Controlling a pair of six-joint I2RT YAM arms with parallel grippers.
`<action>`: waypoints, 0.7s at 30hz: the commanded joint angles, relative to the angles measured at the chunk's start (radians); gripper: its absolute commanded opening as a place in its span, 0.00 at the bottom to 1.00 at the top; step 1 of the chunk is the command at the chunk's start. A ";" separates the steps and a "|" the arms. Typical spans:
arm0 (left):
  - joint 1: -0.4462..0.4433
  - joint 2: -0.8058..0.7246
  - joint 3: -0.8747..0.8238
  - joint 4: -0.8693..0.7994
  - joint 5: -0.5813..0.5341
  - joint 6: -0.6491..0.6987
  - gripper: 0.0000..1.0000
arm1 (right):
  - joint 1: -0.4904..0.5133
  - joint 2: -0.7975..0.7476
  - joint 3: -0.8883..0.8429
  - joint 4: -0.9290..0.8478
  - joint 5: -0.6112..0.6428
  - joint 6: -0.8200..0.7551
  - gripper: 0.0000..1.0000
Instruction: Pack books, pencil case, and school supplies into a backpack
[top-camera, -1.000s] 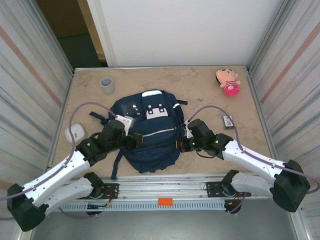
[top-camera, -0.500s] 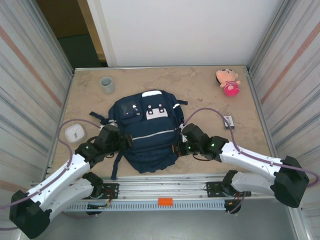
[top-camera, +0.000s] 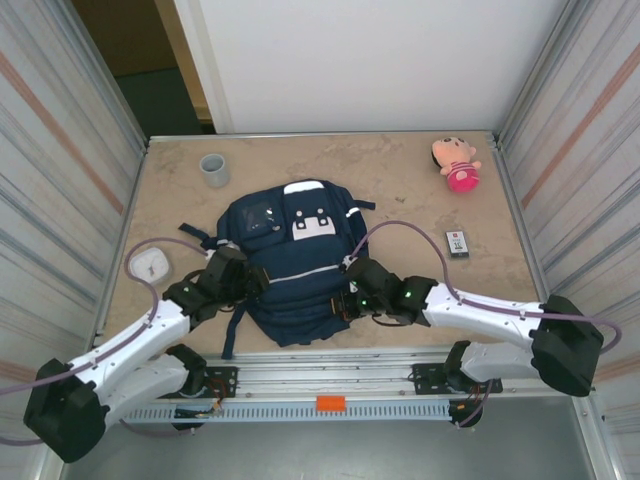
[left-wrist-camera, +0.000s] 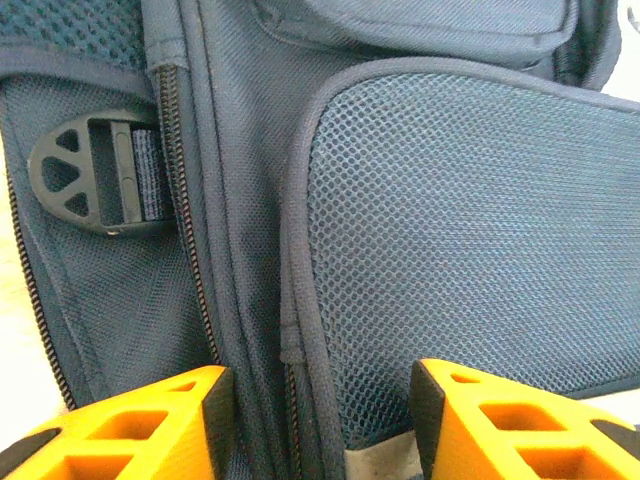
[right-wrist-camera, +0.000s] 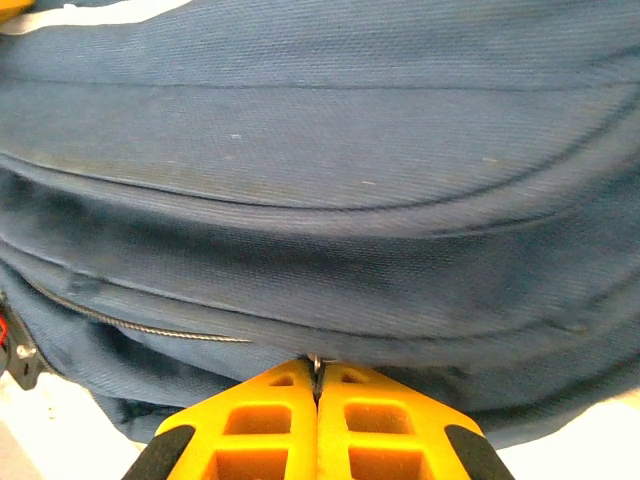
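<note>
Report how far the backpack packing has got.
Done: nothing confirmable; the navy blue fabric backpack hides its contents. In hand: the right claw is shut on what looks like its zip pull, the left claw open astride its mesh side. Left: the small whitish packet with red markings lies on the beige table right of it.

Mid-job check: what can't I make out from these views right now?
- Inside the backpack: fabric hides it, all views.
- What the shut right gripper pinches: right wrist view, a mere sliver; top view, arm covers it.
- Whether the left gripper touches the backpack: left wrist view, bottom edge cuts the fingers.
- Markings on the packet: top view, too small.
</note>
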 joint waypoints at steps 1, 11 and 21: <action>0.029 0.028 0.025 0.024 -0.010 -0.007 0.50 | 0.031 0.027 0.041 0.076 -0.013 0.044 0.00; 0.109 0.056 0.150 -0.103 0.018 -0.023 0.54 | 0.043 0.081 0.086 0.065 -0.026 0.039 0.00; 0.108 -0.044 0.182 -0.234 0.072 -0.153 0.57 | -0.006 0.062 0.088 0.016 -0.061 0.008 0.00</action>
